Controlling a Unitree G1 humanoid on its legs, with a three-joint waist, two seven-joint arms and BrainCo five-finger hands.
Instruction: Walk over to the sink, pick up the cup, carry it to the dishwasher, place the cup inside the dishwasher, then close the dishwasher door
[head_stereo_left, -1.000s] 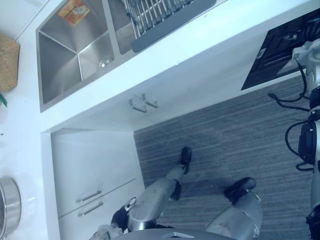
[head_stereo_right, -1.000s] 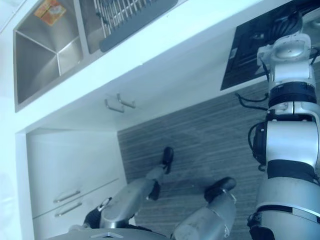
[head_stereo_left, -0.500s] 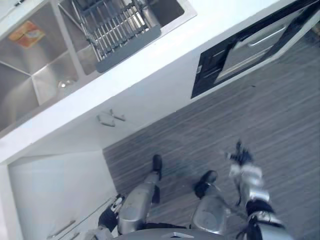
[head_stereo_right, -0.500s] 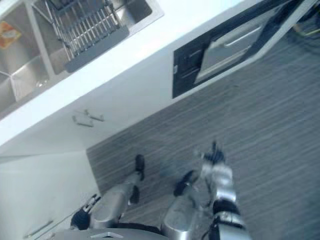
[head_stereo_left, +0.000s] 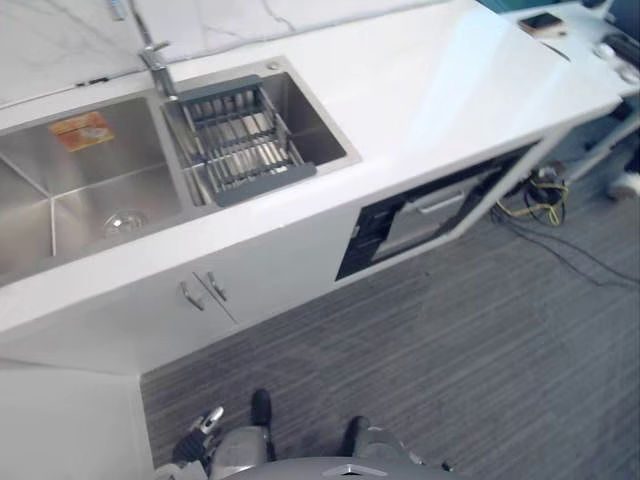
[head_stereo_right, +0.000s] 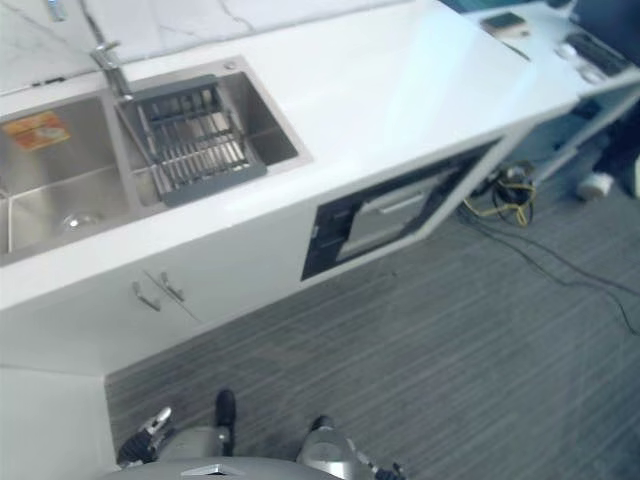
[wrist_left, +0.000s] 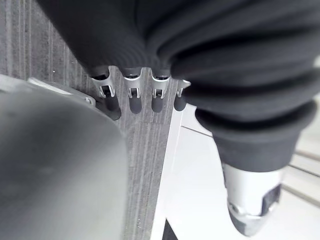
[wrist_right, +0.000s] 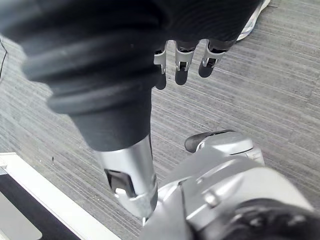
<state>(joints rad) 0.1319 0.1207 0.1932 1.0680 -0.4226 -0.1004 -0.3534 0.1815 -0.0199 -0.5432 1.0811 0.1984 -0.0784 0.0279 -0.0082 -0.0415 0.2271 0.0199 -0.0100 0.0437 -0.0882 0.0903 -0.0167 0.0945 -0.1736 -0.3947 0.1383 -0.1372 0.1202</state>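
Both the left hand (wrist_left: 131, 95) and the right hand (wrist_right: 210, 59) are held low over the grey striped floor (head_stereo_left: 450, 350), fingers (wrist_right: 181, 65) straight and empty, while the cup cannot be made out in the double stainless-steel sink (head_stereo_left: 80, 195) ahead, nearer the left hand.

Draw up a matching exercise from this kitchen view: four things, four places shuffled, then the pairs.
Things: 1 dish rack; 2 orange label; 3 dishwasher; 4 loose cables.
Places: A on the floor by the worktop's right end; B under the worktop, right of the sink; C in the sink's right basin; D in the sink's left basin.
Pairs: 1-C, 2-D, 3-B, 4-A.
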